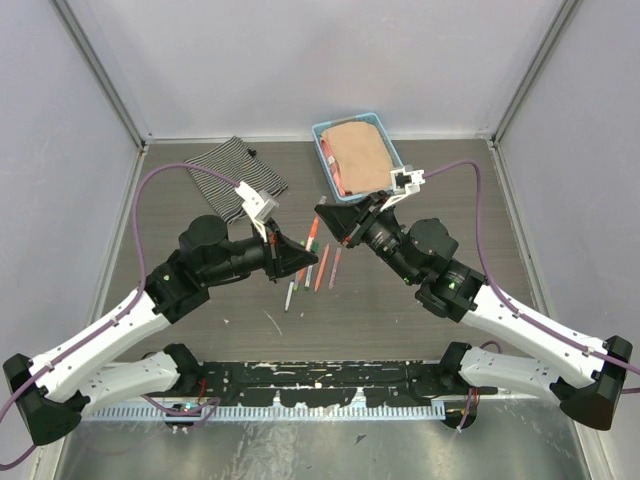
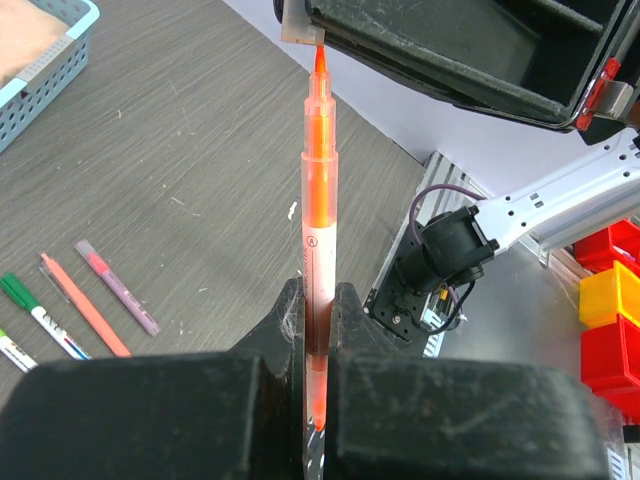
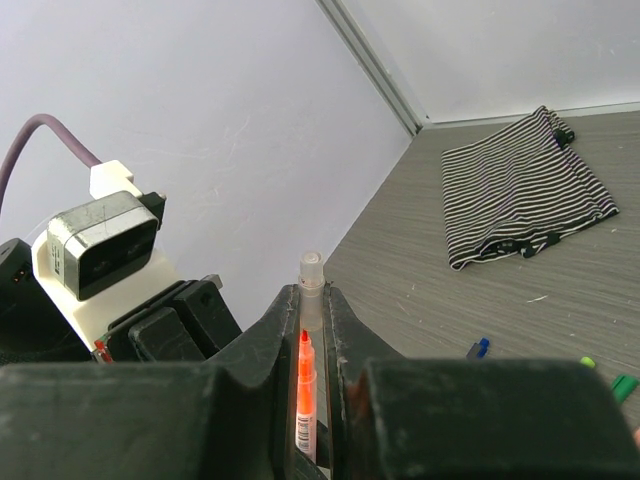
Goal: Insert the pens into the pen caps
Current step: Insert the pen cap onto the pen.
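My left gripper [image 2: 319, 300] is shut on an orange pen [image 2: 318, 170] that stands straight out from its jaws. The pen's bare orange tip reaches the mouth of a clear whitish pen cap [image 3: 312, 290], and my right gripper [image 3: 313, 300] is shut on that cap. From the right wrist view the same pen [image 3: 305, 390] lines up under the cap, its tip just short of it. In the top view the left gripper [image 1: 303, 258] and right gripper [image 1: 328, 218] meet above mid-table. Loose pens lie below: green [image 2: 20, 295], orange [image 2: 85, 305], pink [image 2: 115, 285].
A blue basket [image 1: 325, 135] holding a tan cloth stands at the back. A striped cloth [image 1: 235, 175] lies at the back left. A small blue cap [image 3: 480, 347] and green caps [image 3: 625, 385] lie on the table. Red and yellow bins [image 2: 610, 330] sit beyond the table edge.
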Action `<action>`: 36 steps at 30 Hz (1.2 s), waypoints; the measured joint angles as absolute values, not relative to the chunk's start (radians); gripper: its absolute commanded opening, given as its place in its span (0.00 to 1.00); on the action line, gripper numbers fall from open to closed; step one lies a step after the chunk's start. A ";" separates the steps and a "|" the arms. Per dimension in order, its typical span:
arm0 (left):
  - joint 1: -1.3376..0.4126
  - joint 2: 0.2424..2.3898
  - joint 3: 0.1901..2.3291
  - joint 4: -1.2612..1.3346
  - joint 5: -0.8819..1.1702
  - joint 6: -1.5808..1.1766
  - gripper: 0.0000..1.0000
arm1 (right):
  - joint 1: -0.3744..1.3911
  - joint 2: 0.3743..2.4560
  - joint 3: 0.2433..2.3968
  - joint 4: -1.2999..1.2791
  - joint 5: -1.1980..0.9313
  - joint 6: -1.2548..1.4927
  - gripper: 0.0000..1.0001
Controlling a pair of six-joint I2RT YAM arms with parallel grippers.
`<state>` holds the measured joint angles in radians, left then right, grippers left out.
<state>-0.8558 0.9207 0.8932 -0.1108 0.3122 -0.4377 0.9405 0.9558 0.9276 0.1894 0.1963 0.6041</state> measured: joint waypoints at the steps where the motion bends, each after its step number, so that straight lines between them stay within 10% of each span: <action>1: -0.856 0.921 0.893 -0.111 0.312 -0.438 0.00 | 0.941 0.956 0.928 0.189 0.196 0.604 0.14; 36: -0.857 0.927 0.893 -0.117 0.295 -0.427 0.00 | 0.941 0.949 0.925 0.124 0.147 0.606 0.16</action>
